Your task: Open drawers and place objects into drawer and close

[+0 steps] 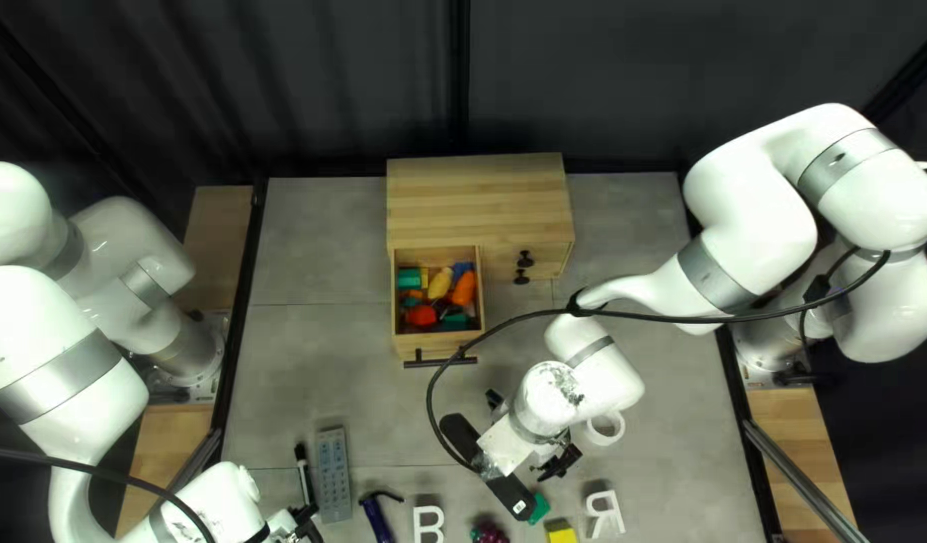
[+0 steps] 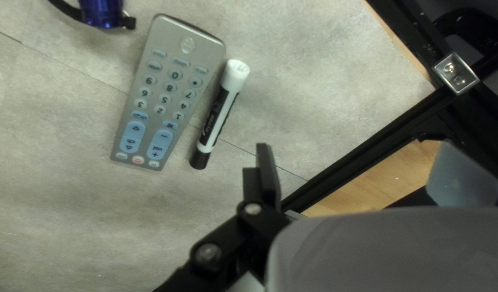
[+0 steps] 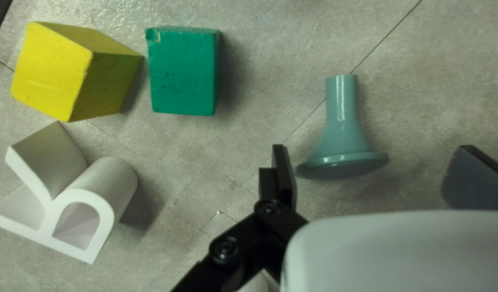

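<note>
Two glossy white robot arms flank a grey, stone-look table. The right arm (image 1: 750, 236) reaches to lower centre of the top left view; its gripper (image 3: 372, 154) has its fingers wide apart around a teal flared piece (image 3: 342, 135), touching neither side, probably lined up for grasping. The left arm (image 1: 56, 347) fills the lower left; its gripper (image 2: 357, 157) is also spread, holding nothing, perhaps waiting near the remote.

At upper centre is a boxy cabinet (image 1: 478, 201) of striped, pale wood. Its left drawer (image 1: 413, 346) is pulled out, presumably so objects can be lowered in from above; the black bar handle (image 1: 440, 362) faces the near edge, likely for pushing it shut later. Rounded colourful toys (image 1: 438, 292) lie heaped inside.

Along the bottom, loose items probably await storing: a slim grey remote (image 2: 162, 103) with rubbery-looking buttons, a smooth white letter R (image 3: 92, 200), a yellow block (image 3: 76, 70), a green block (image 3: 184, 73) with a chipped corner, and a black-and-white marker (image 2: 219, 116).
</note>
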`<control>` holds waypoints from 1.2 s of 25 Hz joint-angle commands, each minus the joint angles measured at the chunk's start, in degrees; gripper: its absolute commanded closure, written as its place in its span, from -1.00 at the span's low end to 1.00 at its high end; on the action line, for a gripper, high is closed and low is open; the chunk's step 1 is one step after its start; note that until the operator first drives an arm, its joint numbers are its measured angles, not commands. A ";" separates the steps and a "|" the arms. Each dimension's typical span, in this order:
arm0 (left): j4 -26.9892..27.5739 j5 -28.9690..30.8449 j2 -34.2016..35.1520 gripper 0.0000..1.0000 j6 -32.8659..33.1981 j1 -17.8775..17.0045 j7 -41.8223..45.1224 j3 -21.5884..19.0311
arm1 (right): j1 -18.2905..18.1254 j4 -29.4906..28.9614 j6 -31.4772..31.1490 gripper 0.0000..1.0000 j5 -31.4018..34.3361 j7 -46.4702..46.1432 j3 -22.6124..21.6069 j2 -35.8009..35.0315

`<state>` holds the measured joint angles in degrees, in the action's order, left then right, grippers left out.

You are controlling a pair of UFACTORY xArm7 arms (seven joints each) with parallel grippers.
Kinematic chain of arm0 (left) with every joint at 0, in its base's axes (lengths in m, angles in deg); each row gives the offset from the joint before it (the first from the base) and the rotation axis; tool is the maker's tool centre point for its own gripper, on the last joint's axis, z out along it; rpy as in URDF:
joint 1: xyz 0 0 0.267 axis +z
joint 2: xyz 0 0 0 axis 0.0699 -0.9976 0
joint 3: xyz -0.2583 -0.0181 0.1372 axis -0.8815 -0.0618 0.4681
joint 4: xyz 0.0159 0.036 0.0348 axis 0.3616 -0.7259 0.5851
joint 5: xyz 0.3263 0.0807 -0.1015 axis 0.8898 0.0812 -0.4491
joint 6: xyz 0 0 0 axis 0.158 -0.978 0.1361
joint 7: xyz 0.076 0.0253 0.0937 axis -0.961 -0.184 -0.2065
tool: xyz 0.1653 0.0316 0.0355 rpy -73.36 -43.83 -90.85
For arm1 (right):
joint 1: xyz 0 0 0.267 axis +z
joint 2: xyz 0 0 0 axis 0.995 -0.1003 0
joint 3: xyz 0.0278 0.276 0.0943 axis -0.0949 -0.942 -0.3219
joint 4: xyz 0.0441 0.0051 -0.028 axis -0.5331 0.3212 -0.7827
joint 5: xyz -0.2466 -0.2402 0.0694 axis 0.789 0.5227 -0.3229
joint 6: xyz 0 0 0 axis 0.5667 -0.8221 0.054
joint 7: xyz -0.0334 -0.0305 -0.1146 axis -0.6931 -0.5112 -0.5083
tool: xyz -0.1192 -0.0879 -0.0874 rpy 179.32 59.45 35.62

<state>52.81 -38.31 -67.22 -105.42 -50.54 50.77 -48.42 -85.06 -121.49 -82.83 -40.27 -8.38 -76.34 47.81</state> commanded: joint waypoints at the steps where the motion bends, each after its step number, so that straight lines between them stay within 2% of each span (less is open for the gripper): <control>1: 0.00 0.00 0.00 -1.00 0.00 0.00 0.00 0.00 | 0.03 -0.14 0.24 -1.00 -0.08 0.05 -0.03 -0.30; 9: 0.00 0.00 0.00 -1.00 0.00 0.00 0.00 0.00 | -0.12 0.23 1.64 -1.00 -0.35 0.11 -0.04 -1.42; 10: 0.00 0.00 0.00 -1.00 0.00 0.00 0.00 0.00 | -0.17 0.15 1.60 -0.97 -0.42 0.09 -0.04 -1.46; 11: 0.00 0.00 0.00 -1.00 0.00 0.00 0.00 0.00 | -0.16 0.10 1.54 -0.73 -0.42 0.13 -0.02 -1.47; 12: 0.00 0.00 0.00 -1.00 0.00 0.00 0.00 0.00 | -0.20 0.04 1.48 -0.73 -0.47 0.12 -0.02 -1.49; 13: 0.00 0.00 0.00 -1.00 0.00 0.00 0.00 0.00 | -0.21 0.02 1.45 0.77 -0.48 0.12 -0.02 -1.50; 14: 0.00 0.00 0.00 -1.00 0.00 0.00 0.00 0.00 | -0.21 0.01 1.38 0.85 -0.48 0.11 -0.01 -1.55; 18: 0.00 0.00 0.00 -1.00 0.00 0.00 0.00 0.00 | -0.21 -0.09 1.16 0.82 -0.50 0.13 0.02 -1.61; 23: 0.00 0.00 0.00 -1.00 0.00 0.00 0.00 0.00 | -0.30 -1.02 -2.33 0.78 -1.09 0.63 -0.13 0.77; 30: 0.00 0.00 0.00 -1.00 0.00 0.00 0.00 0.00 | 0.10 -7.35 -14.32 0.90 -1.11 6.63 1.33 5.46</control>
<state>52.81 -38.31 -67.22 -105.42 -50.54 50.77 -48.42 -85.30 -125.72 -92.35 -41.66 -4.70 -75.83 51.47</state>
